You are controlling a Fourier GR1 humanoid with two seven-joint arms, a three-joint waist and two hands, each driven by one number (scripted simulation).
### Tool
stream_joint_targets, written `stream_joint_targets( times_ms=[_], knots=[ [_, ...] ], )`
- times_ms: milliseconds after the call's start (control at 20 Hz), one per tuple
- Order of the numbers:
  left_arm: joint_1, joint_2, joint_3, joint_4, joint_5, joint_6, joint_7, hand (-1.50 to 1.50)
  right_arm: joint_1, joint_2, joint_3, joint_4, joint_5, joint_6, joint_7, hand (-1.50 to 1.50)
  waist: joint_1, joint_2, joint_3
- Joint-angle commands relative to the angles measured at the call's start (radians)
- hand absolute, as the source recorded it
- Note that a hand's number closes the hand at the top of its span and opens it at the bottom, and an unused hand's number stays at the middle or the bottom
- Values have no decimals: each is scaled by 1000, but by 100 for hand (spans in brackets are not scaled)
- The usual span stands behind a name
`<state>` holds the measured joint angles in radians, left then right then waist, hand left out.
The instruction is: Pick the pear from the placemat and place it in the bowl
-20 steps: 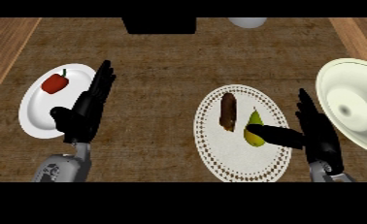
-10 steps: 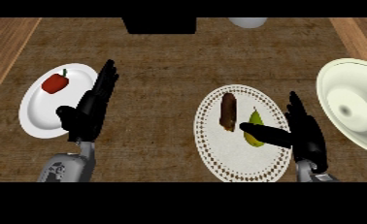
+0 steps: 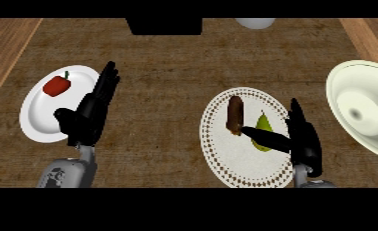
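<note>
A small green pear (image 3: 260, 126) lies on the round white placemat (image 3: 225, 156) with a dotted rim, right of the middle. A brown sausage-like piece (image 3: 235, 114) lies just left of it. My right hand (image 3: 303, 136) stands at the placemat's right edge, fingers straight and upright, its thumb stretched left across the pear's lower half. The cream bowl (image 3: 356, 104) sits at the far right, partly cut off by the view's edge. My left hand (image 3: 90, 110) rests open at the left, over the rim of a white plate (image 3: 40, 112).
A red pepper (image 3: 57, 85) lies on the white plate at the left. A black block (image 3: 164, 25) and a pale round object (image 3: 255, 23) stand at the counter's far edge. Wooden strips border the brown counter on both sides.
My right hand has shifted left toward the pear, and its thumb now lies across the fruit. The left hand and the pear have stayed put.
</note>
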<state>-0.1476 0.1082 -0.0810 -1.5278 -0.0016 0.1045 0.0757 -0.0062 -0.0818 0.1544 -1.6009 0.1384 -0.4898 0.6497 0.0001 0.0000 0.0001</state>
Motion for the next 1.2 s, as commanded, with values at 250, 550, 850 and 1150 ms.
stream_joint_targets(
  times_ms=[250,550,850,1150],
  knots=[
    [5,-1,31,9,-1,-29,-17,0,31,-35,13,83,90,36,34,-150,-2,0,0],
    [-44,-56,12,104,-46,1,-67,0,-29,-25,-6,207,88,86,-8,-150,-3,1,0],
    [10,-16,29,-19,-6,-44,0,0,-71,36,48,332,92,110,-174,150,12,2,1],
    [-13,-11,42,-21,-8,-46,37,0,-58,25,102,300,145,144,-190,150,3,0,0]
  ],
)
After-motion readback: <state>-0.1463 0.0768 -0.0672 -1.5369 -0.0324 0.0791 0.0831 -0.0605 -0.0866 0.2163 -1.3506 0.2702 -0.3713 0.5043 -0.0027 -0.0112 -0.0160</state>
